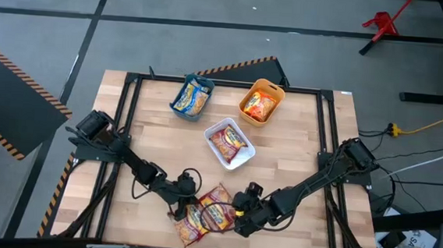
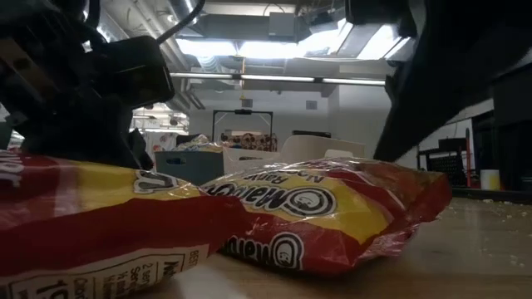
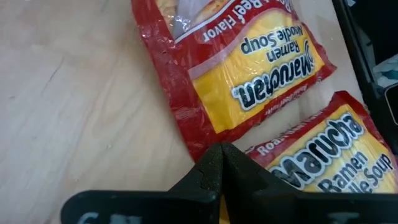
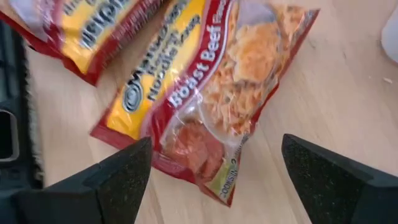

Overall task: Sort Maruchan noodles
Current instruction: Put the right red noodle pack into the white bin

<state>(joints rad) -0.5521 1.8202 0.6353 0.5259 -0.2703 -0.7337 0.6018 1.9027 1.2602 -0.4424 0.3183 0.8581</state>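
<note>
Wooden table (image 1: 298, 145) near edge, two dark red Maruchan noodles packets (image 1: 206, 214) lying flat, glossy, left gripper (image 1: 178, 208) fingers pressed together at their edge, right gripper (image 1: 240, 221) spread wide beside them, holding nothing.

Two dark red Maruchan packets (image 1: 206, 216) flat on wood near front table edge, side by side, touching or slightly overlapping. Glossy, crinkled; yellow band with black logo, "Roast Beef" lettering, noodle picture on clear end (image 4: 249, 68). Blue packet (image 1: 191, 97) in teal bin at back left. Orange packet (image 1: 259, 105) in orange bin at back right. Red packet (image 1: 229, 142) in white bin, centre. All lying face up.
</note>
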